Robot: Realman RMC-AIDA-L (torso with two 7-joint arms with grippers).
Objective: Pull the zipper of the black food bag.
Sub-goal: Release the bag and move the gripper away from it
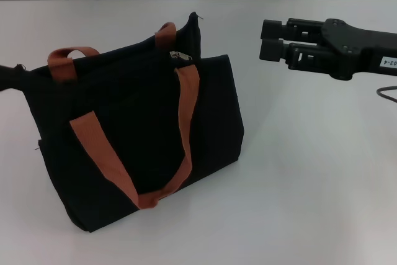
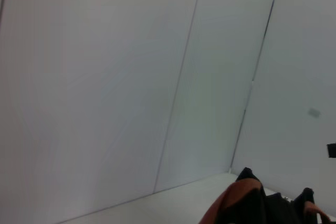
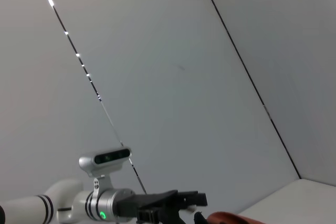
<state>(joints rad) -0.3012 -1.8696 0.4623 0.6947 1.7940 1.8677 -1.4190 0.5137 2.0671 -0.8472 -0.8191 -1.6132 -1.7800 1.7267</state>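
Bag: the black bag point(image 1: 142, 134) stood on the white table point(image 1: 310, 184), toward the left side of the head view. Its top pointed up and its far end corner stuck up highest

Straps: two orange straps point(image 1: 186, 128) ran over the bag. One hung down the front in a loop, and the other stood up along the back edge

Zipper: the small silver zipper point(image 1: 180, 58) sat at the top of the bag, near the far right end, just beside the top of a strap. Nothing touched it

Right gripper: the right gripper point(image 1: 271, 40) hung in the air to the right of the bag, well apart from it and about level with its top. It pointed at the bag. Its two fingers were partly open and held nothing

Left gripper: the left gripper point(image 3: 197, 199) was at the left end of the bag, seen from the right wrist view. A dark bit at the left edge of the head view met the bag's corner. I could not tell if it was wide or narrow, or if it held the bag

Wall: a plain white wall point(image 2: 131, 77) with thin lines stood behind the table
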